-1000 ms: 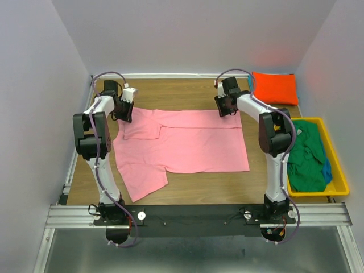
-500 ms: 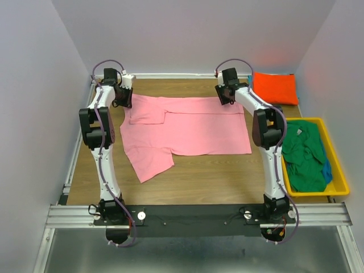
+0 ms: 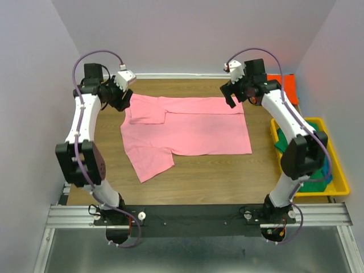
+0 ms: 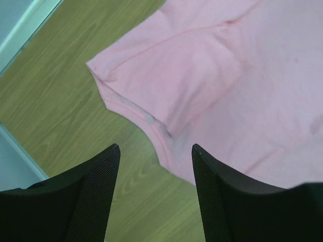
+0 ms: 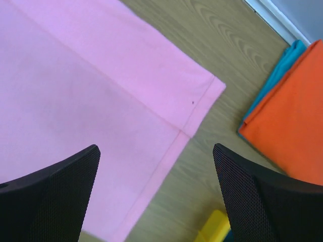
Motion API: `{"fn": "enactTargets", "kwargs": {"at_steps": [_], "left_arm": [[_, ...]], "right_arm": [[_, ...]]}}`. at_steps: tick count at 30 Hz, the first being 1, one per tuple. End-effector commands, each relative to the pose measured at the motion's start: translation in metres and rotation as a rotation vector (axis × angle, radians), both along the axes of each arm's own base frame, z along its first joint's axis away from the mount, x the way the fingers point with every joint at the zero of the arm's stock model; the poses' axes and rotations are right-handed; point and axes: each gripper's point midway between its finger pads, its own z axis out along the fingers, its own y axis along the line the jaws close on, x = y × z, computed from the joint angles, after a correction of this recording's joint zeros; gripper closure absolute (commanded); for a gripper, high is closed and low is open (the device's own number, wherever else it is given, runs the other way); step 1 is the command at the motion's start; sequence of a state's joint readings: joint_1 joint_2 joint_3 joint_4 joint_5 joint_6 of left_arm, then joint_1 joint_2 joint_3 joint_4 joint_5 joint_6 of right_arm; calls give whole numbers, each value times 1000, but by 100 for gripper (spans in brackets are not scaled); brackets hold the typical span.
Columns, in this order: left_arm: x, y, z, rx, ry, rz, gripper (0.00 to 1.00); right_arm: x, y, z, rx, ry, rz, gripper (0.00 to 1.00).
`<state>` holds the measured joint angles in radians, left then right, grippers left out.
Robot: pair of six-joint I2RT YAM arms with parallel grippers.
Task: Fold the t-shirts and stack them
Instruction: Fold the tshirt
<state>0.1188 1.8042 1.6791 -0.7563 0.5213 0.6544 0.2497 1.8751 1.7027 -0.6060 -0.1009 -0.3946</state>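
A pink t-shirt (image 3: 187, 131) lies flat on the wooden table, its far edge folded over and one sleeve (image 3: 149, 165) sticking out toward the front left. My left gripper (image 3: 119, 99) hovers open over the shirt's far left corner; in the left wrist view the folded sleeve (image 4: 202, 75) lies beyond the empty left gripper (image 4: 155, 151). My right gripper (image 3: 232, 95) hovers open over the far right corner. In the right wrist view the pink hem (image 5: 192, 121) runs between the wide-apart fingers of the right gripper (image 5: 156, 151). A folded orange t-shirt (image 5: 292, 126) lies on a blue one (image 5: 282, 63).
A yellow bin (image 3: 336, 176) at the right edge holds a green t-shirt (image 3: 281, 142) and some blue cloth (image 3: 327, 173), partly behind my right arm. The orange stack (image 3: 287, 84) sits in the back right corner. Walls close in on three sides.
Both grippers have opened and let go of the pink shirt's far edge, and both arms have lifted. Before that they pulled the shirt toward the back.
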Motion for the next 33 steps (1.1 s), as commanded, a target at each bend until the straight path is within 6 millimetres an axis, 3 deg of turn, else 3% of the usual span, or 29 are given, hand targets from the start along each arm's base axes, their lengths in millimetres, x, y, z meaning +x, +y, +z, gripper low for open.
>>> {"fn": "enactTargets", "kwargs": {"at_steps": [1,2,3,4,6,9,10,14,24,33], "left_arm": [[-71,-12,-30,49,77,-213,33],[-92,-14,-41,64,102,-257,33],[-102,-16,-46,68,113,-280,33],[-112,-16,-44,88,91,-314,34],[-133,-20,-59,80,133,-334,36],[-151,-21,-69,85,158,-361,40],[-155,-22,-72,84,167,-366,41],[-165,-21,-81,97,201,-365,44],[-175,-22,-91,136,221,-365,44],[-176,-25,-100,141,233,-371,44]], "right_arm": [[-76,-10,-27,-93,175,199,0],[-87,-13,-32,-109,196,224,0],[-110,-19,-53,-139,263,265,0],[-120,-24,-50,-156,257,276,3],[-150,-37,-76,-211,336,316,9],[-174,-47,-89,-263,360,378,24],[-187,-52,-102,-276,396,390,34],[-203,-60,-123,-312,425,432,47],[-211,-70,-152,-371,426,469,52],[-201,-75,-165,-414,391,457,57]]}}
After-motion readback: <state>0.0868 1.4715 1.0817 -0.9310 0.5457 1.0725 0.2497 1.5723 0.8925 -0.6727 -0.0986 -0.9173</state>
